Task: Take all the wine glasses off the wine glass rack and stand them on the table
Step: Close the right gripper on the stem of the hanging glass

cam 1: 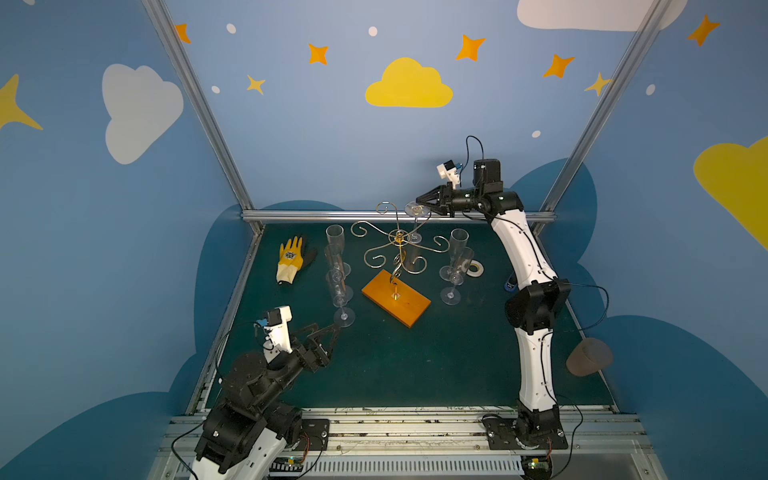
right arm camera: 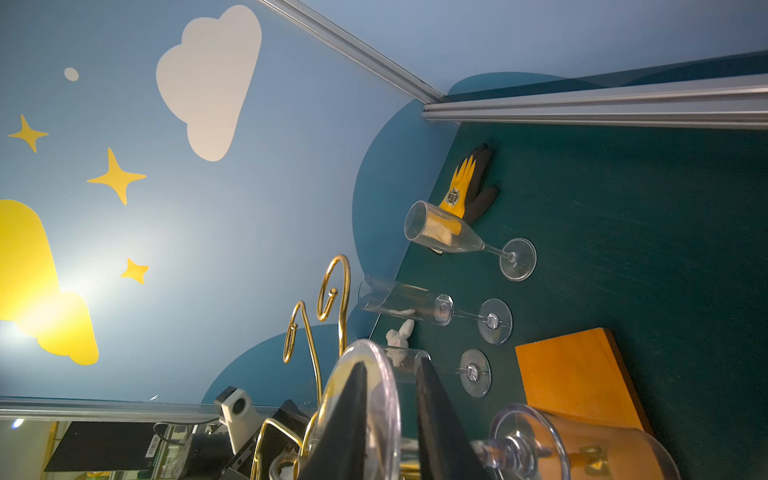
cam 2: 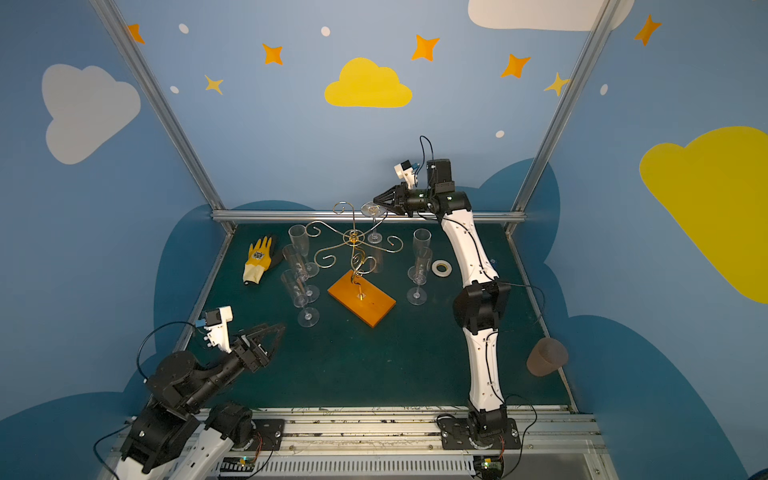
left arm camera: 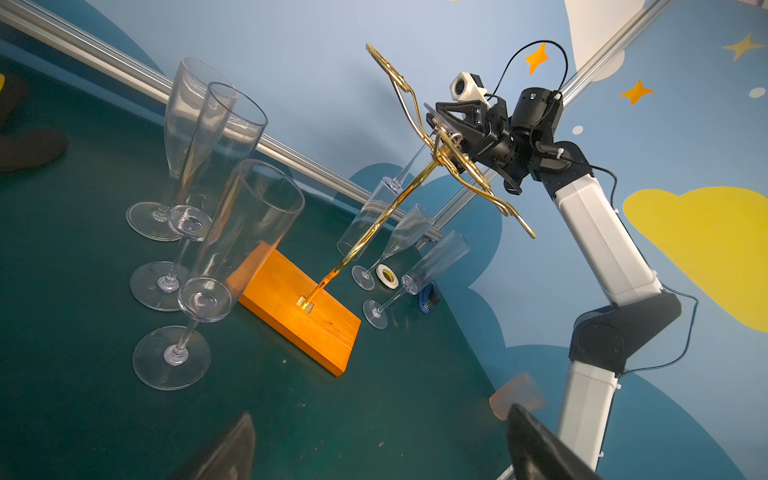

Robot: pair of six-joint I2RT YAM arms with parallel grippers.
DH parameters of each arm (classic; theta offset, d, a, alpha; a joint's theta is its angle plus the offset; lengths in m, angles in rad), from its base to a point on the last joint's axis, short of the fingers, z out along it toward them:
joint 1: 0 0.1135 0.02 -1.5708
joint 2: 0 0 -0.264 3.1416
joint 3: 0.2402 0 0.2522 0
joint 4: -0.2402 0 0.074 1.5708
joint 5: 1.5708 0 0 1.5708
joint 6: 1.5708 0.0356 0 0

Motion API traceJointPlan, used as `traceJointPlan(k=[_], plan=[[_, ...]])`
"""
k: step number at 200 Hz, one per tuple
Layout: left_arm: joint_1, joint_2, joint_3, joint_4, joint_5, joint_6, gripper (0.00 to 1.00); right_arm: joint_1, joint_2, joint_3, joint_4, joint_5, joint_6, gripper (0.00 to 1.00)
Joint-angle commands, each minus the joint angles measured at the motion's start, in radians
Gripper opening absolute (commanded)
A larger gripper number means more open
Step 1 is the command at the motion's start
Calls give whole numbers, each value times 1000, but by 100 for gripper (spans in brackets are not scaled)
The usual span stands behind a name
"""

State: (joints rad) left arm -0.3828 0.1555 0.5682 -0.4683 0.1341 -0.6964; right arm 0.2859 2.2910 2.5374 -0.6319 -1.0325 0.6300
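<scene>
The wine glass rack (cam 1: pixel 398 237) is a gold wire stand on an orange wooden base (cam 1: pixel 395 298), in the middle of the green mat. One clear wine glass (cam 1: pixel 411 209) hangs upside down from a rear spiral arm, its bowl (left arm camera: pixel 361 224) below. My right gripper (cam 1: pixel 419 203) reaches in from the right at the glass's foot. In the right wrist view its jaws (right arm camera: pixel 392 361) straddle the foot disc (right arm camera: pixel 384 395), nearly closed, with a slit still showing beside one finger. My left gripper (cam 1: pixel 328 326) hangs low at the front left, open and empty (left arm camera: pixel 381 409).
Three clear flutes (cam 1: pixel 340 286) stand left of the rack and two (cam 1: pixel 455 266) to its right. A yellow glove (cam 1: pixel 291 259) lies at the far left and a tape roll (cam 1: pixel 473 269) on the right. A brown cup (cam 1: pixel 588 356) lies at the mat's right edge. The metal rail (cam 1: pixel 332 216) runs behind.
</scene>
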Motion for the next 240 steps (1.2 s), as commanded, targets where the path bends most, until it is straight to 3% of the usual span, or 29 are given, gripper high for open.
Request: traceJointPlan(k=[1,44,127,202,240], plan=[[-3,-10,1,-6,-8,14,93,5,-5,26,6,-11,-11,13],[-3,-11,7,-24,-7,19,93,1,-6,26,24,-11,2,0],[-3,-16,9,-43,-11,15,93,5,-32,21,60,-50,66,0],[-2,-16,22,-67,-25,28,93,-27,-95,-45,345,-66,365,0],[-3,-48,15,-67,-23,24,93,-41,-103,-56,337,-81,378,0]])
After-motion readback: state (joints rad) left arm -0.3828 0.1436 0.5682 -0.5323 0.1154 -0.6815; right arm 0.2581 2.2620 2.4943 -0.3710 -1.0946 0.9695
